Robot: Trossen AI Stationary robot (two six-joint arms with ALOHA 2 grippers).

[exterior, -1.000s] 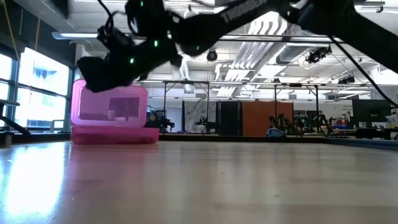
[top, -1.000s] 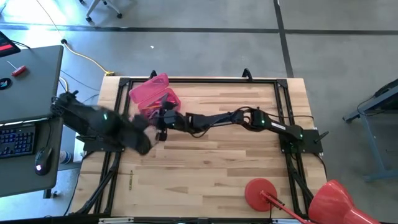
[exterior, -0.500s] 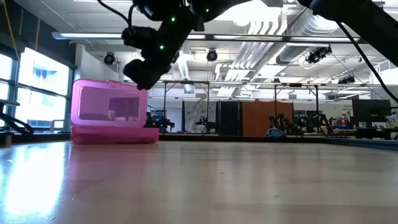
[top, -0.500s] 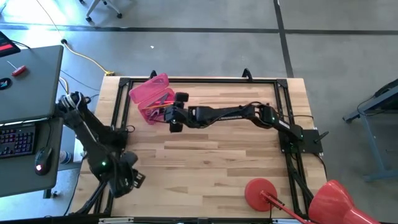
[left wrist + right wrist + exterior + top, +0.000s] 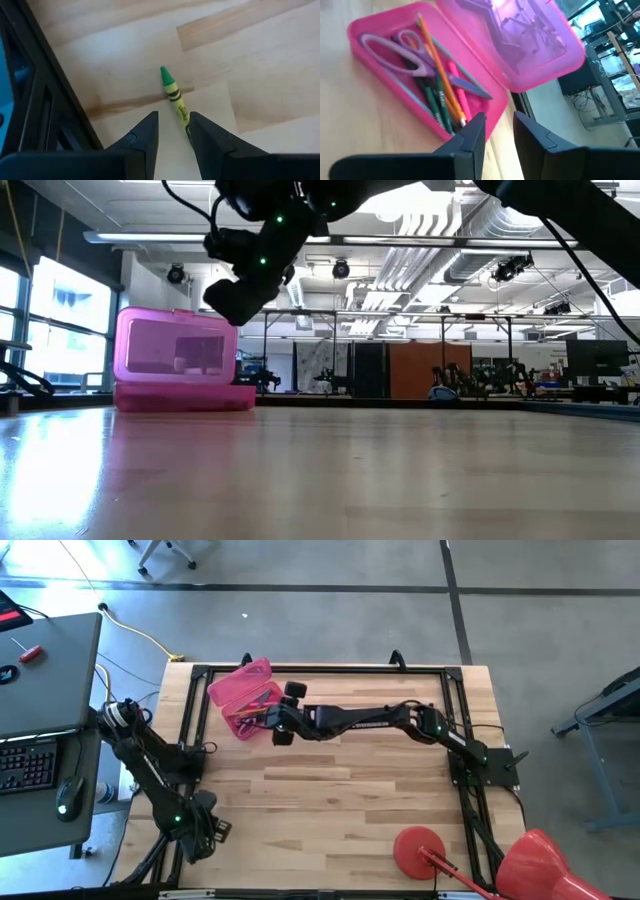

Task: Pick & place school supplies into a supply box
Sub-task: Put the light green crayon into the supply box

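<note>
Pink box (image 5: 395, 90) beyond the right fingers (image 5: 497, 135), parted and empty, already holds scissors (image 5: 415, 62) and pencils; green crayon (image 5: 175, 97) lies on worktop (image 5: 260, 60) between the parted, empty left fingers (image 5: 172, 137), likely last.

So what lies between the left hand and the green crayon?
Nothing: in the left wrist view only bare wood separates the left hand from the green crayon, which points into its open fingers.
</note>
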